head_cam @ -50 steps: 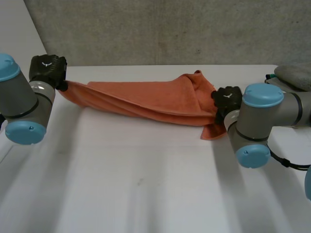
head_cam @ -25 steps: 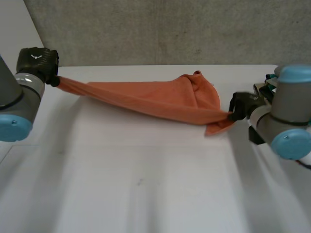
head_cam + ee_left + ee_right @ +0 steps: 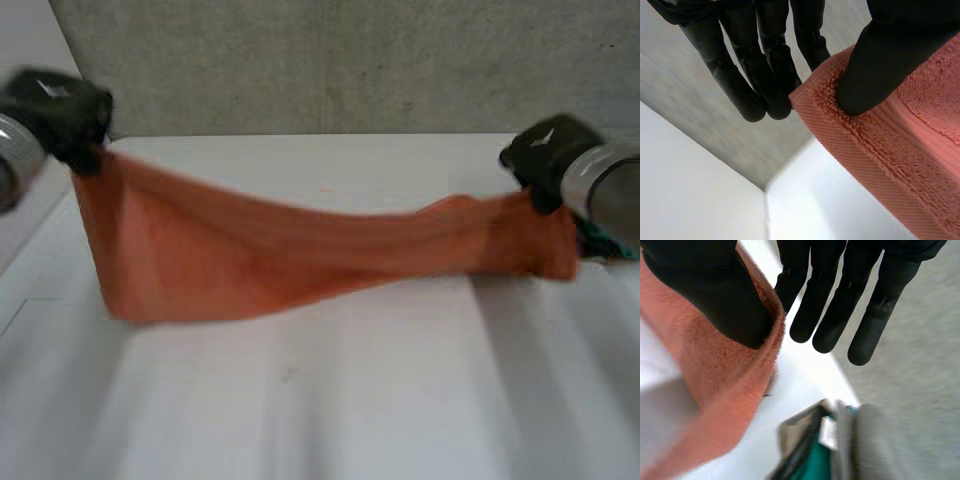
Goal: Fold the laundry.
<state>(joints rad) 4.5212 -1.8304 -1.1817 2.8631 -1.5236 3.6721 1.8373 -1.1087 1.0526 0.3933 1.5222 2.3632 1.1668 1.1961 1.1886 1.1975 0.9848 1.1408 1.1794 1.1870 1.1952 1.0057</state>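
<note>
We have raised the towel (image 3: 300, 265), stretched between left hand (image 3: 62, 118) and right hand (image 3: 545, 158).
Each pinches its end, thumb against fingers, so the cloth hangs open for folding.

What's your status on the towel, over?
Left hand shut on towel corner. Right hand shut on opposite end. Towel stretched between, sagging. Grey-teal pile near right hand.
</note>
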